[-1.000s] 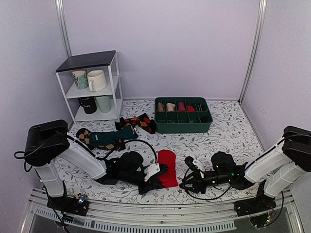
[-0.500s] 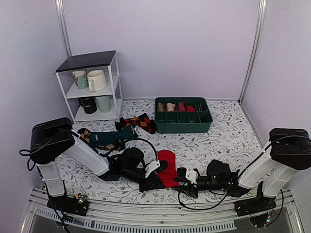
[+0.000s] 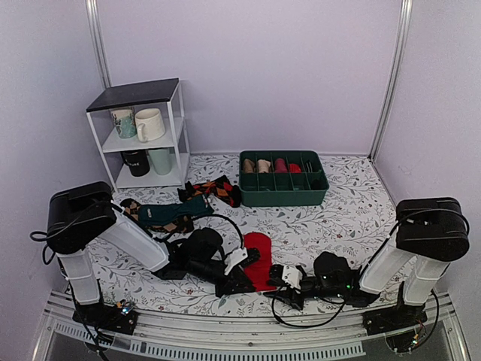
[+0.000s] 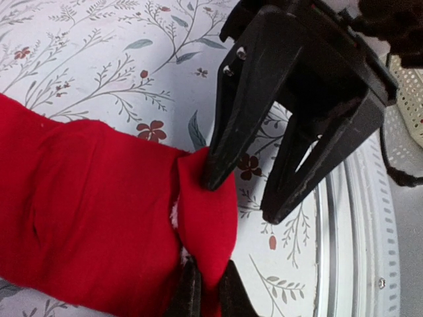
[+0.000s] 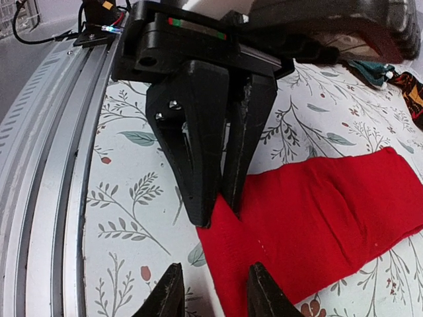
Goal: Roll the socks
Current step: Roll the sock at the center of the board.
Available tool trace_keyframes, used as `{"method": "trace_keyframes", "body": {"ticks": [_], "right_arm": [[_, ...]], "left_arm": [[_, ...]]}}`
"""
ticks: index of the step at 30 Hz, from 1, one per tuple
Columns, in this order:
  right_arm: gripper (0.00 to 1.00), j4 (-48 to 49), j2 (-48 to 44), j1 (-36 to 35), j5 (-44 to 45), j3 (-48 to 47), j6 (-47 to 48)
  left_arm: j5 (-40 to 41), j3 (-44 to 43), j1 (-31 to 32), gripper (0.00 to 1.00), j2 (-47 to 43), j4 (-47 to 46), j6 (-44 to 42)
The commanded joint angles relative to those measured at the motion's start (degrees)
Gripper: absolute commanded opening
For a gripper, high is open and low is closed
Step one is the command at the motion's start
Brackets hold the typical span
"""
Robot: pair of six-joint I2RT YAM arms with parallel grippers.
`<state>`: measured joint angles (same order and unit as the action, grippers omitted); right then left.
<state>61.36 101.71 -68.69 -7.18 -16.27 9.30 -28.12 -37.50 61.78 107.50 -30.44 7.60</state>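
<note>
The red socks (image 3: pixel 259 256) lie flat, stacked, on the flowered cloth near the front edge. My left gripper (image 3: pixel 239 280) is shut on a small fold at their near end; in the left wrist view (image 4: pixel 210 262) the fabric (image 4: pixel 106 218) bulges up between my pads. My right gripper (image 3: pixel 282 282) is open and faces it. In the right wrist view its fingertips (image 5: pixel 215 264) straddle the same corner of the socks (image 5: pixel 317 211), just in front of the left gripper (image 5: pixel 218 212). In the left wrist view one right finger (image 4: pixel 218 168) touches the fold.
A green divided box (image 3: pixel 283 188) with rolled socks stands at the back. A white shelf (image 3: pixel 143 135) with mugs is back left. A dark teal sock (image 3: pixel 173 213) and argyle socks (image 3: pixel 214 189) lie left of centre. A metal rail (image 3: pixel 225 338) runs along the near edge.
My right gripper has slid left along the table until its open fingers reach the socks' near end. My left gripper has stayed shut on the fold, hardly moving.
</note>
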Motion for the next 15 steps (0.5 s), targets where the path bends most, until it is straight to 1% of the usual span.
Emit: {"method": "trace_keyframes", "body": {"ticks": [1, 6, 8, 11, 15], "right_arm": [[0.32, 0.69, 3.02, -0.31, -0.07, -0.68, -2.05], [0.32, 0.49, 5.51, -0.38, 1.58, -0.87, -3.2], [0.36, 1.35, 6.91, -0.4, 3.21, -0.73, -3.45], [0.39, 4.18, 7.42, -0.45, 5.33, 0.25, -3.01], [0.47, 7.92, 4.34, -0.4, 7.47, 2.11, -1.79]], "left_arm": [[0.08, 2.16, 0.08, 0.0, 4.01, 12.94, 0.23], [-0.42, 2.09, -0.07, 0.0, 4.2, 12.91, 0.14], [-0.78, 1.99, -0.15, 0.0, 4.4, 13.08, 0.14], [-0.79, 2.07, -0.16, 0.0, 4.37, 13.07, 0.01], [-0.81, 1.91, -0.19, 0.0, 4.41, 13.1, -0.1]]}}
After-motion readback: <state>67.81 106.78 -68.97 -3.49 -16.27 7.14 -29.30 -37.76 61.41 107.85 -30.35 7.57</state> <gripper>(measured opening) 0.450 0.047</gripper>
